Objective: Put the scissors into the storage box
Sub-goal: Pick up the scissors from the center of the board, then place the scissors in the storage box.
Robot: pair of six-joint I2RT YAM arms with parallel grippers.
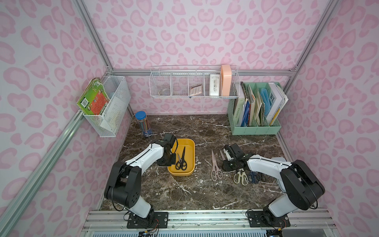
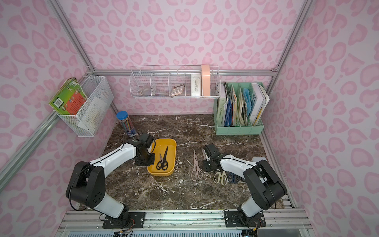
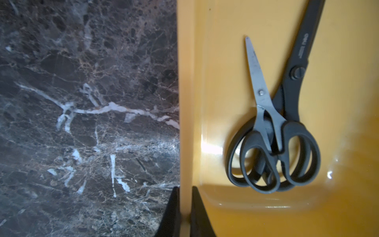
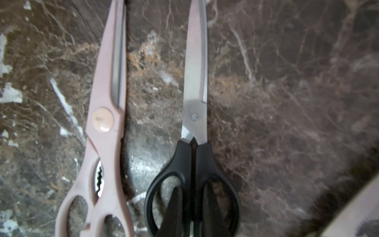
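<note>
1. Table [image 1: 184, 197]: dark marbled top with white veins; the near strip between the two arm bases is bare.
2. Cream-handled shears [image 1: 241, 177]: flat on the table at near right, handles toward the camera, blades under the right arm.
3. Dark blue scissors [image 1: 254, 177]: just right of the cream pair, largely hidden by the right arm; blade direction cannot be told.
4. Pale pink scissors [image 1: 215, 167]: flat on the table between the storage box and the right arm, tips pointing away, blades closed.
5. Right gripper [image 4: 191, 215]: lowered over a black-handled scissors [image 4: 193, 156] lying just beside the pink pair; in the right wrist view the dark fingers sit inside the two handle loops, either side of the centre bars, jaws narrow. Whether they actually pinch the handles is unclear at this blur.
6. Storage box [image 1: 190, 152]: yellow tub left of centre, long axis running away from the camera.
7. Large black scissors [image 3: 301, 67] and small black scissors [image 3: 260, 86]: both inside the box, handles at its near end, the small pair lying on top of the large one.
8. Left gripper [image 3: 185, 213]: jaws narrow, clamped on the box's left rim, one finger outside the wall and one inside.
9. Pencil tube [image 1: 143, 124]: blue-capped, upright at the far left corner.
10. Mint-green file organizer [image 1: 255, 129]: far right corner, filled with books and folders.
</note>
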